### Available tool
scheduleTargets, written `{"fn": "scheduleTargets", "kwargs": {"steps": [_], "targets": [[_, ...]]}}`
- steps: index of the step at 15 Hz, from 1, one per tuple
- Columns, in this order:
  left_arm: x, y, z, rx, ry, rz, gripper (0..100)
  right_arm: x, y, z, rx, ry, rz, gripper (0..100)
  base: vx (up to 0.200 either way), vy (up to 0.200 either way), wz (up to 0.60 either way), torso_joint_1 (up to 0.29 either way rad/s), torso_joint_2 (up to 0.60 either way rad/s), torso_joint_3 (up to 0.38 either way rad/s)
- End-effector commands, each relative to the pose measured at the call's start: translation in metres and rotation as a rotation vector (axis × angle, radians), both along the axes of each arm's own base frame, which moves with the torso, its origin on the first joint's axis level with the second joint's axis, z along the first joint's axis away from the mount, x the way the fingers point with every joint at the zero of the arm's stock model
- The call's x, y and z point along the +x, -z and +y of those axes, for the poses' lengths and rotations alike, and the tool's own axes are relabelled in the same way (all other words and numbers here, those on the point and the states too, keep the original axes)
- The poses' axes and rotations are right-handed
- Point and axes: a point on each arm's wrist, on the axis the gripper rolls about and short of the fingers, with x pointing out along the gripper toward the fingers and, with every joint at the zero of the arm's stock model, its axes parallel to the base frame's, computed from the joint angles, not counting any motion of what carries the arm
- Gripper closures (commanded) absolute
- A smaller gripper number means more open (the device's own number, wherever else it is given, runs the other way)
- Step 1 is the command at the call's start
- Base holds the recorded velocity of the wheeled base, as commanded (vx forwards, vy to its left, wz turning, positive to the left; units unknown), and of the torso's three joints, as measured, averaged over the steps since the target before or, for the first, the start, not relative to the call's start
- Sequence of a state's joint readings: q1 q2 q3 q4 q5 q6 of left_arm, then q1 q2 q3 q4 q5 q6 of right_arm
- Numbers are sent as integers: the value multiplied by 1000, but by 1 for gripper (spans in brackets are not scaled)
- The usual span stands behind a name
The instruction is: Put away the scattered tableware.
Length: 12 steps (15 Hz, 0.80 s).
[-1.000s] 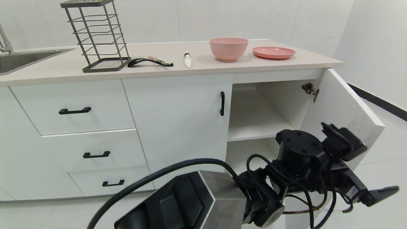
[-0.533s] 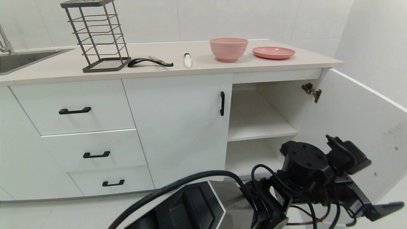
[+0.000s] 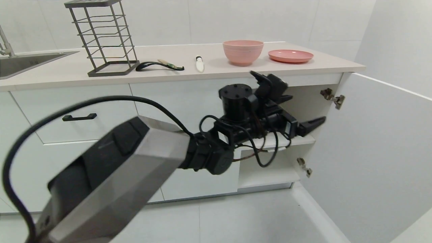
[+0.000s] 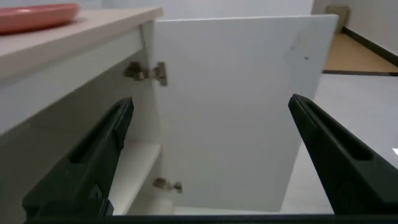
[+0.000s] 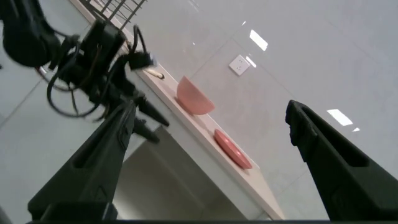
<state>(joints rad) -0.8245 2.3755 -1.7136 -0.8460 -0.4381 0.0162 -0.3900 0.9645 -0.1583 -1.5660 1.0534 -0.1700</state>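
A pink bowl (image 3: 243, 51) and a pink plate (image 3: 290, 55) stand on the counter's right end, above an open cabinet. Further left lie a black ladle (image 3: 158, 65), a small wooden-handled tool (image 3: 170, 64) and a white utensil (image 3: 199, 63). My left gripper (image 3: 305, 109) is open and holds nothing, level with the cabinet's upper compartment just under the counter edge. In the left wrist view the left gripper (image 4: 211, 106) faces the open door (image 4: 242, 106), with the plate (image 4: 34, 15) above. My right gripper (image 5: 210, 115) is open and holds nothing, well away from the bowl (image 5: 196, 98) and plate (image 5: 233, 149).
A tall wire rack (image 3: 103, 37) stands on the counter left of the ladle, and a sink (image 3: 23, 62) is at the far left. The cabinet door (image 3: 381, 145) stands wide open to the right. Inside is a white shelf (image 3: 303, 140). Drawers fill the left side.
My left arm has risen from low beside the door up and leftward to the cabinet's upper opening. The door has swung wider open. The tableware has not moved.
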Motion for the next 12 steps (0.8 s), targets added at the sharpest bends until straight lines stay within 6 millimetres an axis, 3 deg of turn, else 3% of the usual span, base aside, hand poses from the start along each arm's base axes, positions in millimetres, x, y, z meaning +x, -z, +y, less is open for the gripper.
{"fn": "scheduleTargets", "kwargs": {"steps": [1, 6, 9, 12], "targets": [[-16, -53, 85, -30, -108, -32, 0, -4, 9, 5, 6, -44, 22, 0, 0, 0, 0, 0, 0, 0], [-104, -53, 217, 71, -276, -32, 0, -16, 35, 15, 20, -146, 95, 0, 0, 0, 0, 0, 0, 0], [-148, -52, 253, 65, -350, -39, 0, -21, 38, 19, 12, -221, 121, 0, 0, 0, 0, 0, 0, 0], [-178, -45, 292, 54, -472, -49, 0, -44, 47, 24, 16, -243, 147, 0, 0, 0, 0, 0, 0, 0]]}}
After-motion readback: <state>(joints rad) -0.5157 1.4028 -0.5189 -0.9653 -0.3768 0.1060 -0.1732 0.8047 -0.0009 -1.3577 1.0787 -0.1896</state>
